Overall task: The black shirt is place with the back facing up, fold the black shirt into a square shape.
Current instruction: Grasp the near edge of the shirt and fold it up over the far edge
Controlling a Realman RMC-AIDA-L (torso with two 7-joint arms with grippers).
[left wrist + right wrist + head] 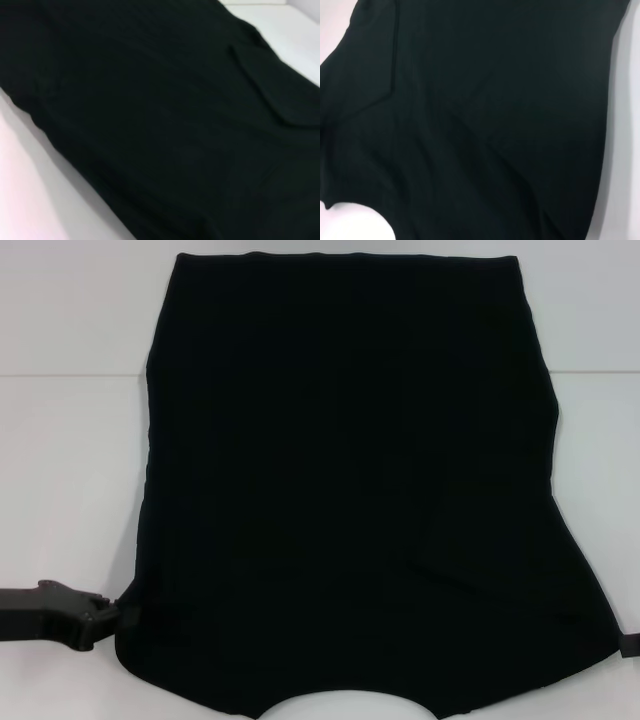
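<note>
Head view shows you the black shirt [350, 470] flat on the table [70, 460]; left gripper [100, 618] pinches its near-left corner, right gripper [630, 645] touches its near-right edge; you cannot tell the right grip.

Light even, diffuse, bright on the white surface [70, 460]; no glare. Black shirt [350, 480] reads as a near-flat dark mass in head view, folds barely visible. Left claw [108, 618] dark, detail lost against the cloth. Wrist views soft, slightly blurred; faint creases show on the shirt [470, 130]. Soft grey shadow along the shirt's edge [60, 165] on the surface.
</note>
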